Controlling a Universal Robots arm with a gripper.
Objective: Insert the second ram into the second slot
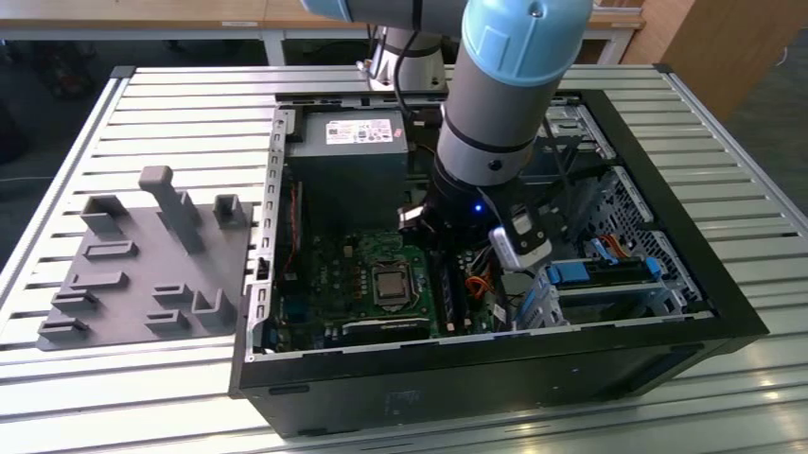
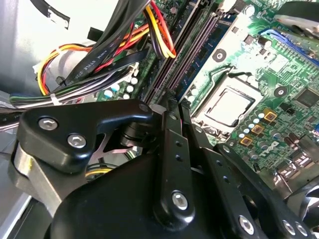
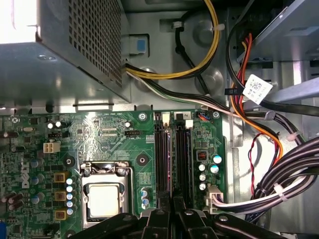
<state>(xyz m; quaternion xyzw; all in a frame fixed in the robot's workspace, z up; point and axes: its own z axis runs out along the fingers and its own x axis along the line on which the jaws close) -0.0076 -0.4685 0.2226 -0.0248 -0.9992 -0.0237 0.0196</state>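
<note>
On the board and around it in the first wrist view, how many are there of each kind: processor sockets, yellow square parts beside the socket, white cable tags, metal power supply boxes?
Processor socket: 1
Yellow square parts: 3
White cable tag: 1
Power supply box: 1
Total: 6

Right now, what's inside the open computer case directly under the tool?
Under the tool lie the green motherboard and its dark memory slots, beside the bare processor. The tool's black fingers cover the slots' near ends.
</note>
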